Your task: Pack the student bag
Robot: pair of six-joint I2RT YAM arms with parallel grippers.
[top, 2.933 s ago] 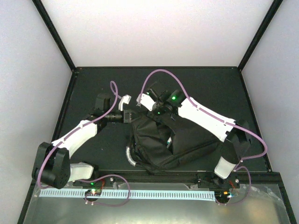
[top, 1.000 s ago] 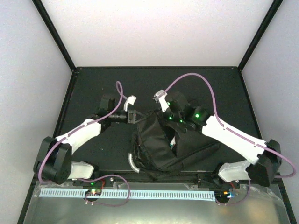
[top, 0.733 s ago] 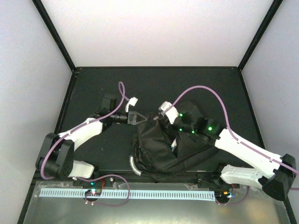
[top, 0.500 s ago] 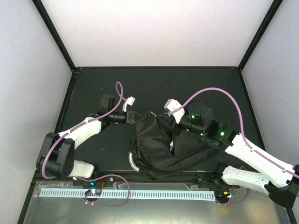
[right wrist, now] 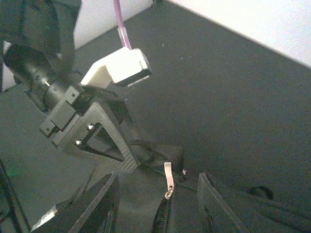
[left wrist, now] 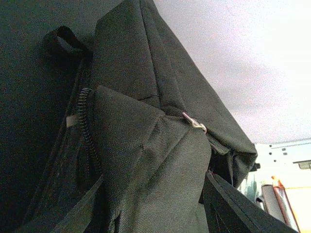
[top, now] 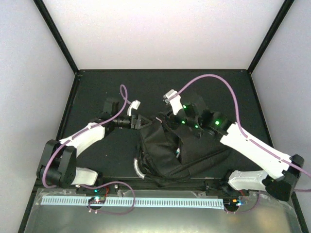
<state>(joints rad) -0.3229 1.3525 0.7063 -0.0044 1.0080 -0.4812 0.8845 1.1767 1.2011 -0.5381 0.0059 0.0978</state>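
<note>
The student bag (top: 167, 150), a large black backpack, lies mid-table with its grey handle (top: 137, 168) toward the near edge. My left gripper (top: 142, 121) sits at the bag's far left corner. In the left wrist view its fingers (left wrist: 232, 206) stand apart, with a fold of the bag's fabric (left wrist: 146, 160) bulging between them and a metal zipper pull (left wrist: 195, 123) beyond. My right gripper (right wrist: 163, 206) hovers open over the same corner. The zipper pull (right wrist: 168, 179) and the end of the zipper teeth lie between its fingertips (right wrist: 104, 201), untouched.
The black table (top: 97, 92) is ringed by a raised black rim and white walls. In the right wrist view, the left gripper (right wrist: 95, 138) and its white wrist camera (right wrist: 119, 68) crowd close to the right fingers. A metal rail (top: 136, 201) runs along the near edge.
Both grippers have gone from shut to open. The right arm swung out to the right, then came back over the bag's far corner. The left gripper barely moved.
</note>
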